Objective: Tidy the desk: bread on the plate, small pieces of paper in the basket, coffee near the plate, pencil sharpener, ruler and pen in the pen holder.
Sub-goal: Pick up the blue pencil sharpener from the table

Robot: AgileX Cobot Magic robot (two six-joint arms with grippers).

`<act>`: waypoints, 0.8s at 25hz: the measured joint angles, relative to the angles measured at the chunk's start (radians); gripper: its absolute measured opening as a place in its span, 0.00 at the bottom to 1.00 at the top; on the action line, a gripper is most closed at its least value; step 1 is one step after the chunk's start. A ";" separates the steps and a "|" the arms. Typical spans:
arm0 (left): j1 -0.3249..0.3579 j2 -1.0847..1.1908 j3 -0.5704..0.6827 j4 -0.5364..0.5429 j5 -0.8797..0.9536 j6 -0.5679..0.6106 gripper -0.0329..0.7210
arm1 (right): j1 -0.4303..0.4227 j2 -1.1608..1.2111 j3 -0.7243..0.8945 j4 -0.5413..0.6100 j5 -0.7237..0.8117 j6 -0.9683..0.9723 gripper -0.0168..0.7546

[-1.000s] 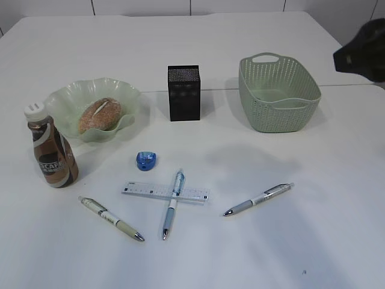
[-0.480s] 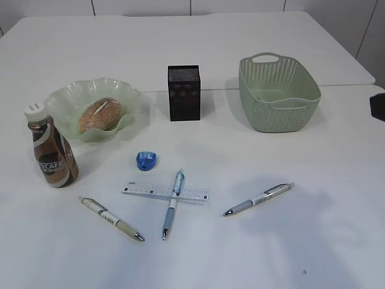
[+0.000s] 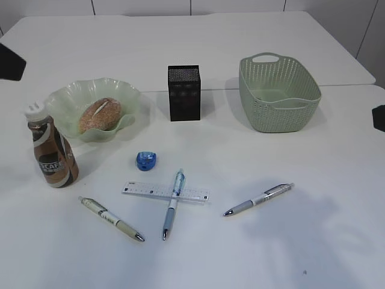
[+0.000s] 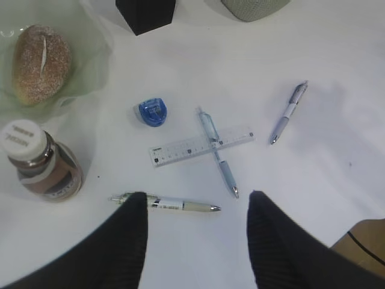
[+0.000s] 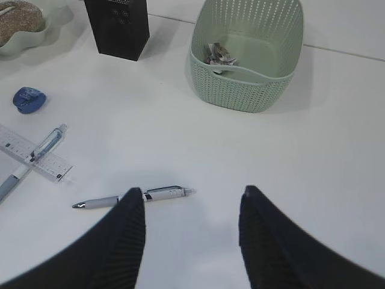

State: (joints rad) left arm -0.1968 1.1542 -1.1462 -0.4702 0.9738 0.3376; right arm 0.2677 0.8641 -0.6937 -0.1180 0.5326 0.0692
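Observation:
Bread [image 3: 99, 114] lies on the green plate [image 3: 123, 96], and the coffee bottle [image 3: 53, 153] stands just in front of that plate. A blue pencil sharpener [image 3: 146, 160], a clear ruler [image 3: 144, 191] and three pens, beige [image 3: 111, 218], blue [image 3: 172, 203] and grey [image 3: 257, 199], lie on the table. The black pen holder [image 3: 183, 93] stands at the back. Paper pieces [image 5: 218, 55] sit inside the green basket [image 3: 278, 92]. My left gripper [image 4: 196, 195] hangs open high above the beige pen [image 4: 180, 205]. My right gripper [image 5: 192, 190] is open above the grey pen [image 5: 162, 194].
The blue pen crosses over the ruler. In the exterior view only dark arm parts show, one at the left edge [image 3: 9, 62] and one at the right edge [image 3: 379, 117]. A seam between the white tables runs behind the basket.
The right arm's dark shape has drawn back from the upper right to the right edge. A dark part of the left arm has come in at the left edge.

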 joint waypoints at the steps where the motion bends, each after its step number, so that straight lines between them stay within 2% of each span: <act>1: 0.000 0.022 -0.016 0.000 -0.004 -0.002 0.54 | 0.000 0.000 0.000 0.000 0.000 0.000 0.55; 7: -0.019 0.129 -0.105 0.017 -0.034 -0.055 0.54 | 0.000 0.000 0.000 0.006 0.007 0.000 0.55; 10: -0.081 0.172 -0.153 0.093 -0.050 -0.112 0.54 | 0.000 0.000 0.000 0.007 0.010 0.000 0.55; 15: -0.206 0.261 -0.227 0.304 -0.050 -0.290 0.54 | 0.000 0.000 0.000 0.007 0.016 0.002 0.55; 20: -0.262 0.369 -0.291 0.363 -0.050 -0.403 0.54 | 0.000 0.000 0.000 0.007 0.045 0.004 0.55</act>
State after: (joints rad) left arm -0.4587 1.5236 -1.4376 -0.1076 0.9241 -0.0659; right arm 0.2677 0.8641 -0.6937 -0.1106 0.5778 0.0733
